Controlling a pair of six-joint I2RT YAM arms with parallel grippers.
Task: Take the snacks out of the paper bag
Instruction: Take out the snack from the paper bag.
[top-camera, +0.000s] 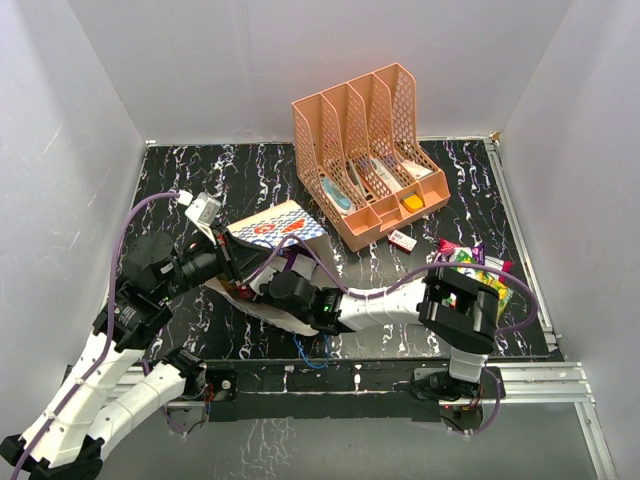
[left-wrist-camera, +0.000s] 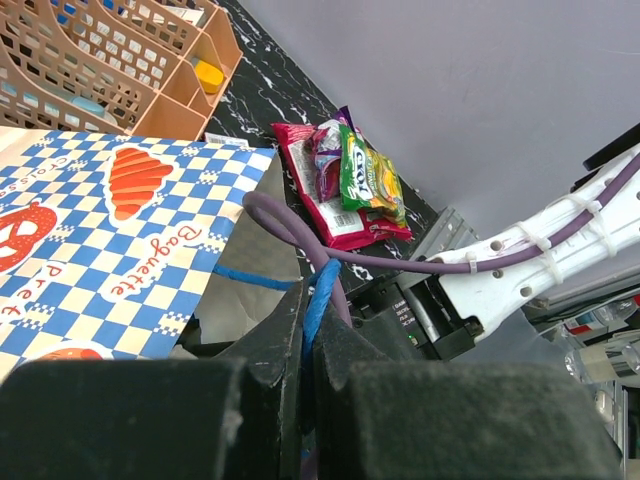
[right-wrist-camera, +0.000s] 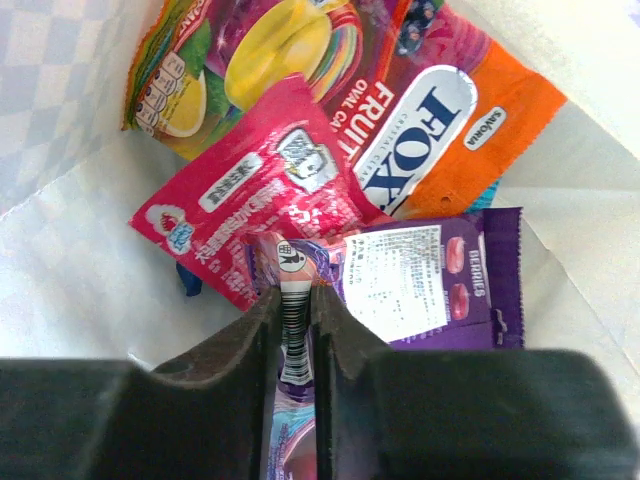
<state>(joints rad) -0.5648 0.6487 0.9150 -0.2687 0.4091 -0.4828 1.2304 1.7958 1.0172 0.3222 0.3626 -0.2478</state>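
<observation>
Right pincer (right-wrist-camera: 297, 295) nips the glossy purple foil packet (right-wrist-camera: 420, 290) inside the checked paper bag (right-wrist-camera: 70, 290); lift straight while left pincer (left-wrist-camera: 312, 320) clamps its blue cord handle (left-wrist-camera: 250, 277).

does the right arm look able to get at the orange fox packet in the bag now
Probably not yet: its jaws are shut on the purple foil packet, which with the pink-red foil packet covers part of the orange foil packet.

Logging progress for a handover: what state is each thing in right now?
Cream checked paper bag: open, packets inside.
Blue cord handle: pinched in shut left tool.
Purple foil packet: inside bag, clamped by shut right tool.
Red, green and purple foil packets: piled on table, outside bag.
Peach mesh organizer: upright.
</observation>
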